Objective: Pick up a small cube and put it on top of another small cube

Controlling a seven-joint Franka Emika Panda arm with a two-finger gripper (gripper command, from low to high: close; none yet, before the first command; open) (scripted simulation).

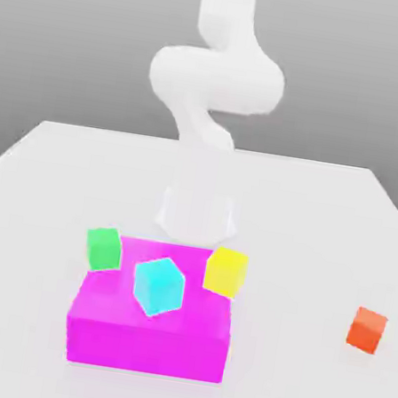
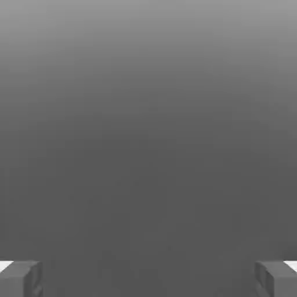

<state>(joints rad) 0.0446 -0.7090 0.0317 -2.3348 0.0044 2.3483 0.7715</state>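
The small orange-red cube (image 1: 367, 329) sits alone on the white table (image 1: 326, 213) at the exterior view's right. My gripper (image 2: 148, 279) is open in the hand view: its two grey fingertips (image 2: 20, 278) stand far apart with nothing between them, facing a plain grey backdrop. The white arm (image 1: 215, 88) rises behind the blocks in the middle of the table, well away from the orange-red cube.
A big magenta block (image 1: 148, 334) lies at the front centre. A cyan cube (image 1: 157, 285) is on its top, a green cube (image 1: 103, 249) at its back left corner and a yellow cube (image 1: 226, 271) at its back right corner.
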